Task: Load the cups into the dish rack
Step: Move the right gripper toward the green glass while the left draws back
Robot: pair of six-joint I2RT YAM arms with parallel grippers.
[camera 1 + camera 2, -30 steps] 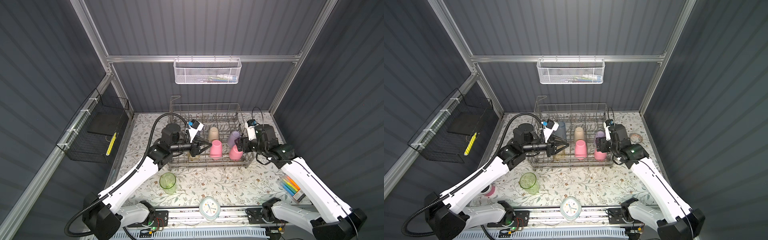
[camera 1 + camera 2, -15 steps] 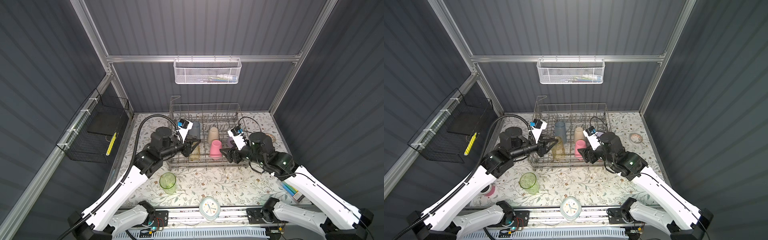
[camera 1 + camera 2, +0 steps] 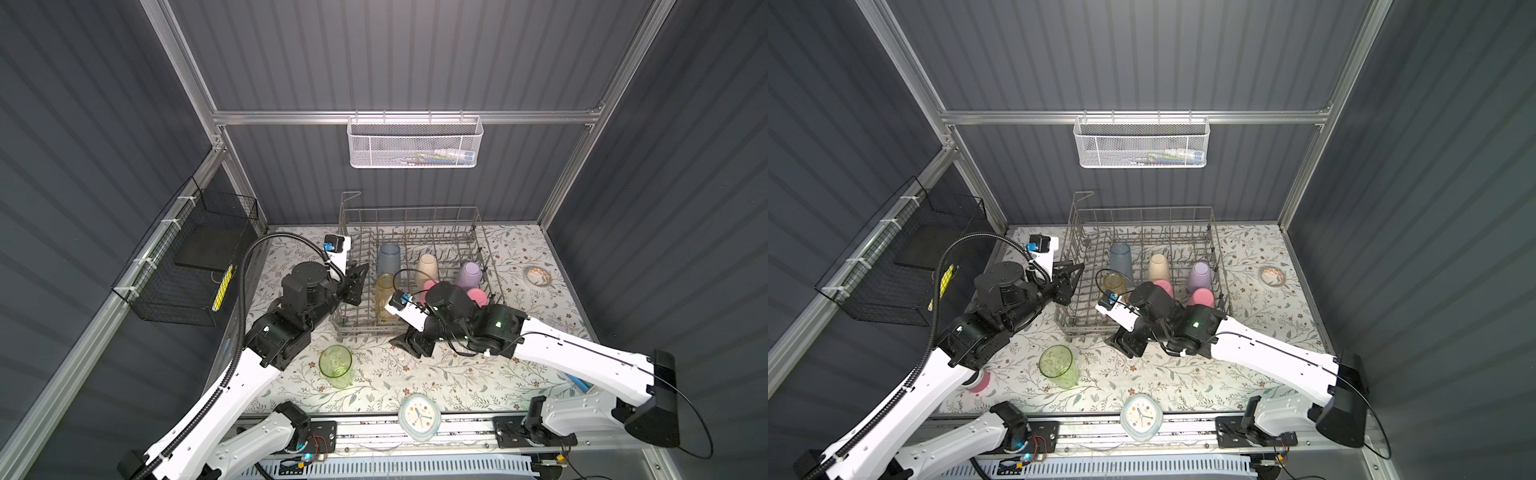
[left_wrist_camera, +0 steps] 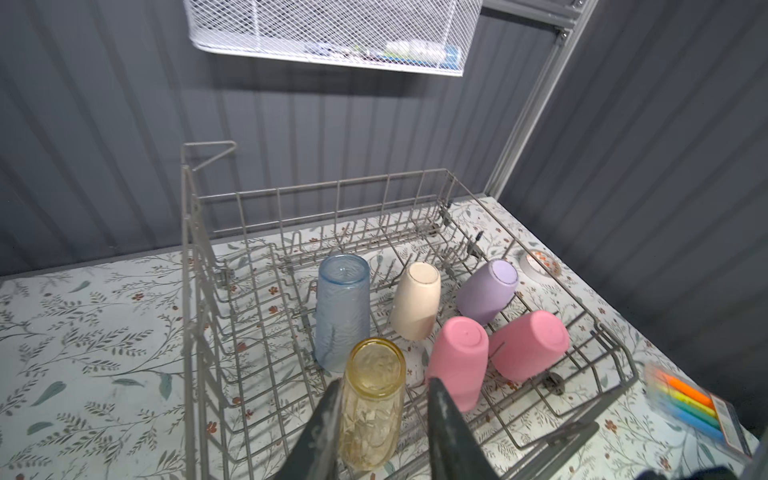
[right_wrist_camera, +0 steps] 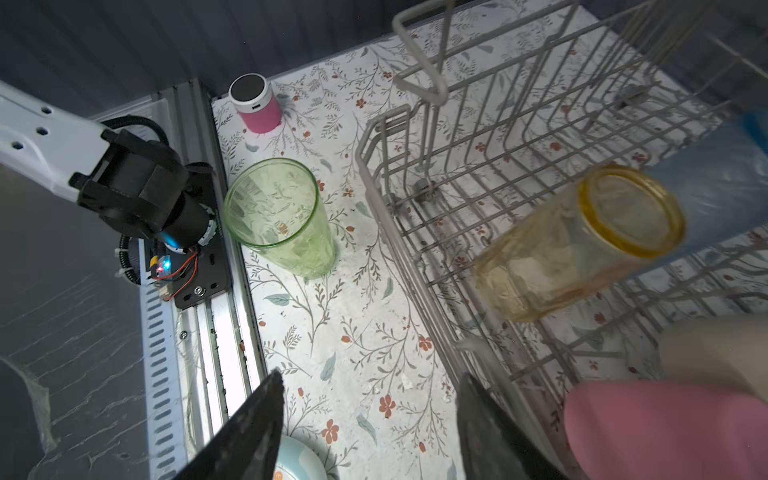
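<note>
The grey dish rack (image 3: 409, 210) (image 4: 316, 191) holds upside-down cups: blue (image 4: 343, 316), beige (image 4: 415, 299), lavender (image 4: 488, 291), two pink (image 4: 457, 361) (image 4: 528, 345) and yellow (image 3: 385, 291) (image 4: 374, 399). A green cup (image 3: 336, 365) (image 3: 1057, 365) (image 5: 278, 216) stands upright on the table in front of the rack's left corner. My left gripper (image 3: 360, 284) (image 4: 384, 382) hovers open at the rack's left wall, just short of the yellow cup and holding nothing. My right gripper (image 3: 409, 348) (image 5: 372, 375) is open and empty, high over the table before the rack's front edge, right of the green cup.
A clock (image 3: 419, 417) lies at the table's front edge. A pink cylinder with a black top (image 5: 254, 104) stands front left. A tape roll (image 3: 537, 276) and a marker pack (image 4: 690, 403) lie on the right. Mesh basket (image 3: 415, 141) and black basket (image 3: 187, 266) hang on the walls.
My left gripper drew back leftward out of the rack, leaving the yellow cup standing there. My right arm swung from the rack's right side out over the table in front, its jaws narrowing somewhat.
</note>
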